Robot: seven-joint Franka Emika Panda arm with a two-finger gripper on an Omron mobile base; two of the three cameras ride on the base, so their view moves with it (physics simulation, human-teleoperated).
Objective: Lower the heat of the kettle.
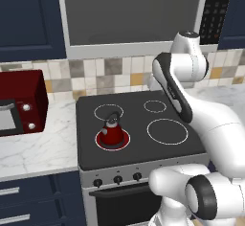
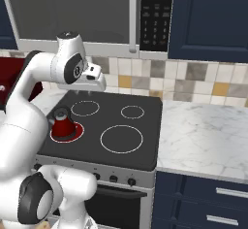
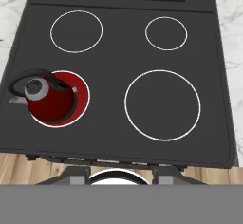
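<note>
Pincer (image 2: 99,83) is open, holding nothing, raised high over the back of the stove (image 1: 86,158), looking straight down on the cooktop. Its tips are hard to make out in the hand view, and in the left base view the forearm covers the hand.

Kettle (image 1: 113,132) sits on the front-left burner (image 3: 81,91), which glows red, so it is lit. Lid and dark handle are on top, spout toward the stove's left edge. The other three burners are plain white rings, off.

Task not started, by the look of it: burner red, nothing touching the knobs (image 1: 117,179). Left to do: come down to the stove's front edge, find the knob for the front-left burner, turn it down.

Knobs are small dark dots on the front panel; the arm's own body covers part of the row in both base views, so count and markings can't be read. Microwave (image 1: 19,105) on the desk at left is cut off by the frame.
</note>
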